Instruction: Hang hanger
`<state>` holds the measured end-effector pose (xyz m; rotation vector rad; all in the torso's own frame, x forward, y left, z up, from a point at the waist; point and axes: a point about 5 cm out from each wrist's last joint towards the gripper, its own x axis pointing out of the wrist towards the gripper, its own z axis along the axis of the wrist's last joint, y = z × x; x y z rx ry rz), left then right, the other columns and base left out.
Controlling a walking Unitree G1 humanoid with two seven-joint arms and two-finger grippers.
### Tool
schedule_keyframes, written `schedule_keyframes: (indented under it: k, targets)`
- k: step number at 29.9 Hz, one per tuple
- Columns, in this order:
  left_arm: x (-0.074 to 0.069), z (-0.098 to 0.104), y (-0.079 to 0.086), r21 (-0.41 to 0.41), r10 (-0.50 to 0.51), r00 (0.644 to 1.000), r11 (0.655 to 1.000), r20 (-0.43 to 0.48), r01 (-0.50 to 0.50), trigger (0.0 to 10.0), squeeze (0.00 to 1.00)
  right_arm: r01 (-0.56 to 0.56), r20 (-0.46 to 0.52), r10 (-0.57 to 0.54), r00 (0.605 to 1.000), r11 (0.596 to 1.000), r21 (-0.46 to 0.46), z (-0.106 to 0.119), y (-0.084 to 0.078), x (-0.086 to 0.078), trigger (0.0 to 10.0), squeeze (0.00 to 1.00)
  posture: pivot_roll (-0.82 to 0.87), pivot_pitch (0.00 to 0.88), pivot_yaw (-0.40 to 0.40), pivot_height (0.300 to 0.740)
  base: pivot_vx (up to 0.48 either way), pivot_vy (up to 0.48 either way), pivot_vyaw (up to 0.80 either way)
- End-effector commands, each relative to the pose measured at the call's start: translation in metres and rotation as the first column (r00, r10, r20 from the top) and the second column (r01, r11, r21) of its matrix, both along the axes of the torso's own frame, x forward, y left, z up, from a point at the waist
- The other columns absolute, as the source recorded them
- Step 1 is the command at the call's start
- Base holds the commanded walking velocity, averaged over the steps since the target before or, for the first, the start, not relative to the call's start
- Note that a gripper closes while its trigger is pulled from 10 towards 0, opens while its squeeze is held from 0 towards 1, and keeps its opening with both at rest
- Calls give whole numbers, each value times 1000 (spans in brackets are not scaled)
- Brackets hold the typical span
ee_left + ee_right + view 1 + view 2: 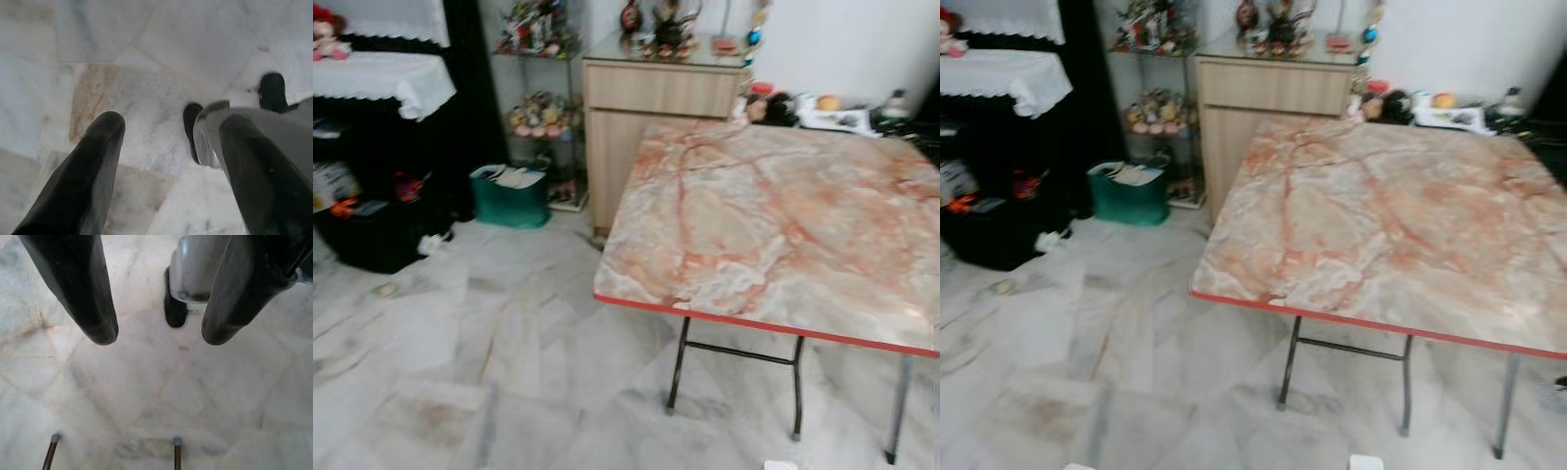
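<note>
My left gripper (171, 122) hangs open over the pale marble floor, with nothing between its black fingers (98, 156). A grey robot leg with a black foot (208, 137) stands just beyond it. My right gripper (160, 335) also hangs open above the floor, nothing held, with another grey leg and black foot (177, 303) past its fingertips. Ahead on the right stands a folding table (754, 321) with a pink marble-patterned top and a red edge.
The table's thin metal legs (177, 453) stand on the floor near my right side. Small items (822, 110) stand behind the table's far edge. A wooden cabinet (646, 117), a green basket (511, 196), a black bin (372, 235) and a white-draped shelf (382, 83) line the back.
</note>
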<state>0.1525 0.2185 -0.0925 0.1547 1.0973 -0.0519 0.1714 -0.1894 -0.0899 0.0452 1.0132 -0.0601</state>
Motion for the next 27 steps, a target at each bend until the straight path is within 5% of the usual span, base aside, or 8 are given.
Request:
schedule_keyframes:
  k: [1,12,27]
  targets:
    - [-5,0,7,-57,251,964,967,85,-247,10000,0,6,38,-7,999,1000,31,12,-26,14,10000,0,189,0,-54,740,0,0,-769]
    - [-1,1,6,-55,256,962,966,91,-252,10000,0,14,42,-15,999,999,35,11,-24,14,10000,0,192,0,-48,740,0,0,-751]
    - [-2,1,5,-63,262,961,964,87,-257,10000,0,11,67,-13,998,999,33,12,-23,16,10000,0,197,0,-40,740,0,0,0]
